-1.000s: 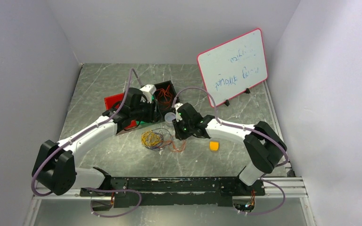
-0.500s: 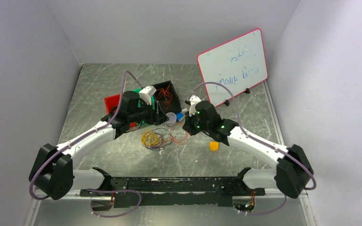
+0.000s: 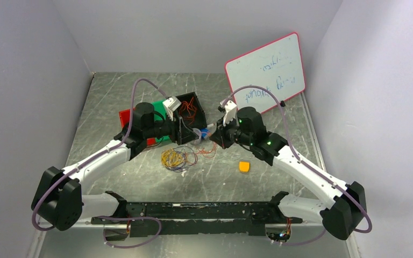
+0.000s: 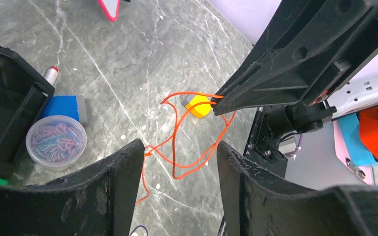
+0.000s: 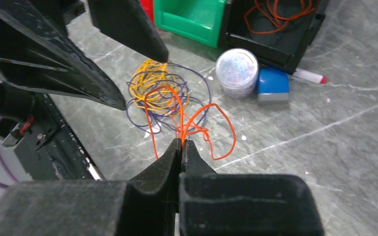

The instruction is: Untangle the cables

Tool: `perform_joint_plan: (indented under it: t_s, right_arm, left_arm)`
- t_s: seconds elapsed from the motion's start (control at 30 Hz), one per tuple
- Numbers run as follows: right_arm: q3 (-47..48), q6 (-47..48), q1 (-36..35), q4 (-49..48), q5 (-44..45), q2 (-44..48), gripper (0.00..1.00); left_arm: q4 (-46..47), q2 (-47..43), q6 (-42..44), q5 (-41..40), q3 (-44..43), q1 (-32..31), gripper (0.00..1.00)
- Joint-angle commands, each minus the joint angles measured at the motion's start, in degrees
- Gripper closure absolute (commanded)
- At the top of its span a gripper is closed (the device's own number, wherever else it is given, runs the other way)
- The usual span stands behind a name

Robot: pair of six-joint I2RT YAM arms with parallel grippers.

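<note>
My right gripper (image 5: 182, 141) is shut on the orange cable (image 5: 204, 123) and holds it above the table; it also shows in the top view (image 3: 214, 138). The cable's loops hang down, and one strand still runs to the yellow cable bundle (image 5: 152, 83) and the dark purple cable (image 5: 199, 88) on the table (image 3: 175, 158). My left gripper (image 4: 179, 152) is open and empty, hovering to the left of the right one (image 3: 187, 133). In its view the orange cable (image 4: 187, 147) hangs below, between its fingers. I cannot tell whether they touch.
A black bin (image 3: 191, 102) holding more orange cables stands behind, beside a green bin (image 5: 192, 17) and a red one (image 3: 129, 115). A clear tub of paper clips (image 5: 236, 66), a blue block (image 5: 273, 83), a marker (image 5: 310, 76), a yellow block (image 3: 244, 166) and a whiteboard (image 3: 266, 75) are nearby.
My right gripper has risen, drawing the orange cable away from the yellow and purple bundle. My left gripper has lifted slightly and stayed open.
</note>
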State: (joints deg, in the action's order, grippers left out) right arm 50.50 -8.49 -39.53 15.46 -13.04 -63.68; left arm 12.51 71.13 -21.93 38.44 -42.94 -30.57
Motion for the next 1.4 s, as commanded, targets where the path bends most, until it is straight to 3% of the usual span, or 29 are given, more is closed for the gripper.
perform_joint_plan:
  t_s: [0.0, 0.43, 0.57, 0.67, 0.77, 0.87, 1.0, 1.1, 1.37]
  right_arm:
    - [2.68, 0.96, 0.42, 1.46, -6.07, 0.97, 1.0]
    - [3.65, -0.01, 0.41, -0.43, -6.98, 1.23, 1.0]
    - [3.14, -1.1, 0.46, -1.91, -4.53, 0.69, 1.0]
    - [2.71, -1.8, 0.47, -2.66, -1.86, 0.07, 1.0]
    - [1.53, -2.33, 0.48, -3.52, 1.33, -0.13, 1.0]
    - [0.54, -3.14, 0.45, -3.75, 5.33, -0.81, 0.98]
    - [-0.93, -4.85, 0.51, -5.31, 6.62, -1.36, 0.8]
    - [-1.92, -5.93, 0.48, -7.0, 5.48, -1.18, 0.72]
    - [-2.13, -6.04, 0.49, -7.13, 5.29, -1.98, 0.69]
  left_arm:
    - [1.48, -0.64, 4.68, 4.54, -1.83, 0.23, 0.39]
    - [4.55, 4.67, 3.47, 9.96, -2.29, 0.2, 0.48]
    - [6.12, 6.58, 2.69, 13.83, -2.29, 0.12, 0.64]
    - [4.53, 6.99, 3.26, 13.21, -2.97, 0.12, 0.83]
    - [1.07, 7.31, 4.8, 11.85, -4.48, 0.15, 0.91]
    - [-0.7, 7.61, 5.6, 11.43, -5.71, 0.09, 0.93]
    - [-2.98, 7.99, 6.91, 11.51, -7.16, 0.08, 0.93]
    - [-4.74, 8.38, 8.13, 11.32, -7.68, 0.1, 0.93]
    - [-5.32, 7.73, 8.6, 9.99, -8.13, 0.08, 0.93]
